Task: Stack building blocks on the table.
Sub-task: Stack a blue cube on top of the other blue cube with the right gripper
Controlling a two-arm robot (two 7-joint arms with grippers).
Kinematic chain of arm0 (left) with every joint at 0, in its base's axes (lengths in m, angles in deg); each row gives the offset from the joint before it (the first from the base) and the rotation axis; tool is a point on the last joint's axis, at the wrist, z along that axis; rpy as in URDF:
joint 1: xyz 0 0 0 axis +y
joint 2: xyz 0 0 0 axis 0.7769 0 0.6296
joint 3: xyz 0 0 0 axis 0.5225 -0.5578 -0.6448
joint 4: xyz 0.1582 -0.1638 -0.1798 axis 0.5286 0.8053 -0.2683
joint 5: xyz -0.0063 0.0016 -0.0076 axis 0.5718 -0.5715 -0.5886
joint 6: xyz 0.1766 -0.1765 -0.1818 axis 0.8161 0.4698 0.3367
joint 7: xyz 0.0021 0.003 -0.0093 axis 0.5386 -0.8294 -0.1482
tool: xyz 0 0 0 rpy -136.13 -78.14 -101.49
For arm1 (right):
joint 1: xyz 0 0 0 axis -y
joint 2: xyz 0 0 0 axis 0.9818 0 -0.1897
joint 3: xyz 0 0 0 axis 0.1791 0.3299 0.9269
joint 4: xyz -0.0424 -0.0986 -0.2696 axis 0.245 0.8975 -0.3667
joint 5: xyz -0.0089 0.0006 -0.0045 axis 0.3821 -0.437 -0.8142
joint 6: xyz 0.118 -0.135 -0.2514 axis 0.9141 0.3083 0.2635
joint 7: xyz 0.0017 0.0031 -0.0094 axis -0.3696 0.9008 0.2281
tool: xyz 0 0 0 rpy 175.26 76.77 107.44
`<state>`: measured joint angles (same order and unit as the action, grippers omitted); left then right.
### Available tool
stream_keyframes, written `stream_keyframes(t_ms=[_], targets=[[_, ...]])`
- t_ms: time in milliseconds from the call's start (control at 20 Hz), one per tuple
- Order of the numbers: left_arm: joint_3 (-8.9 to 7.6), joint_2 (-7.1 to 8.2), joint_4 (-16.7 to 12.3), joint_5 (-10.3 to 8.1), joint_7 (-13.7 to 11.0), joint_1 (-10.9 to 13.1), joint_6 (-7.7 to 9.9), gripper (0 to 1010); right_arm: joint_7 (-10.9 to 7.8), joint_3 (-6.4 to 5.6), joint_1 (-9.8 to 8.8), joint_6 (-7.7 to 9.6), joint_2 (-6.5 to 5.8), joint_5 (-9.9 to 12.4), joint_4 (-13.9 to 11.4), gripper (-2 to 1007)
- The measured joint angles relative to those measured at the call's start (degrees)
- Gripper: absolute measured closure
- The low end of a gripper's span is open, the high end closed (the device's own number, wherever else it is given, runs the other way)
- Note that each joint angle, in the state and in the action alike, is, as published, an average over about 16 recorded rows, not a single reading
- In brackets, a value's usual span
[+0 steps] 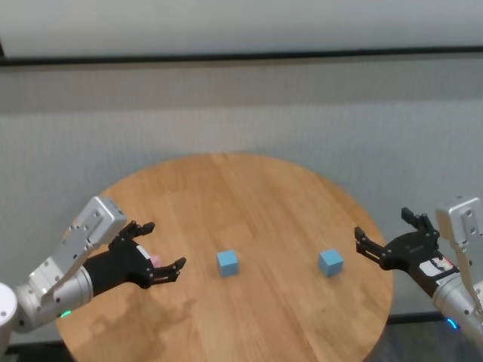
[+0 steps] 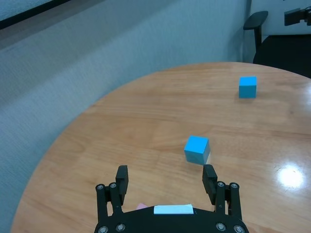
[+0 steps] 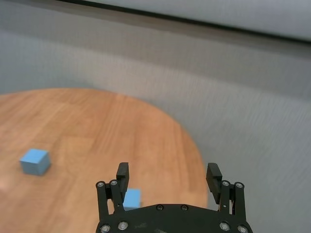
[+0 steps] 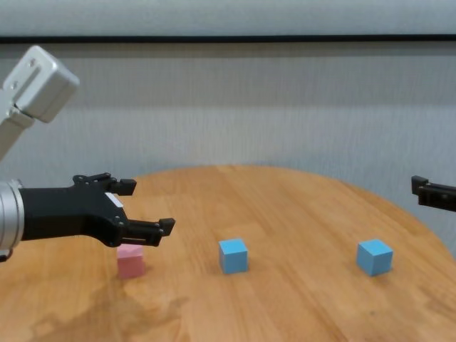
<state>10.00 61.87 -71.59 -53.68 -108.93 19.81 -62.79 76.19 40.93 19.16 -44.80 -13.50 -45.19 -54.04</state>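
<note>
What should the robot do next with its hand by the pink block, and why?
Probably tilt the left gripper to point down, then lower it around the pink block. Its fingers are open and it hovers just above that block, which sits alone on the table, nothing stacked yet.

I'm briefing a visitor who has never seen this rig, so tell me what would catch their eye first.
Three small matte cubes sit apart on the round light-brown wooden table: a light blue cube near the middle, another light blue cube toward the robot's right, and a pink cube on its left. The open left gripper hovers over the pink one; the open right gripper hangs at the table's right edge.
</note>
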Motion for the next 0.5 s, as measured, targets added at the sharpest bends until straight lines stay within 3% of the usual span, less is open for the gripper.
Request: stream_keyframes(t_ms=[350,500], targets=[[0.15,-0.28,0.3,-0.01,-0.1,-0.3,0.21,7,0.49,-3.25,-2.81,8.99,3.35,6.9,-5.0,1],[0.19,-0.36,0.4,-0.02,-0.2,-0.4,0.26,7,0.88,-4.2,-3.6,11.85,4.91,9.0,-6.0,1]])
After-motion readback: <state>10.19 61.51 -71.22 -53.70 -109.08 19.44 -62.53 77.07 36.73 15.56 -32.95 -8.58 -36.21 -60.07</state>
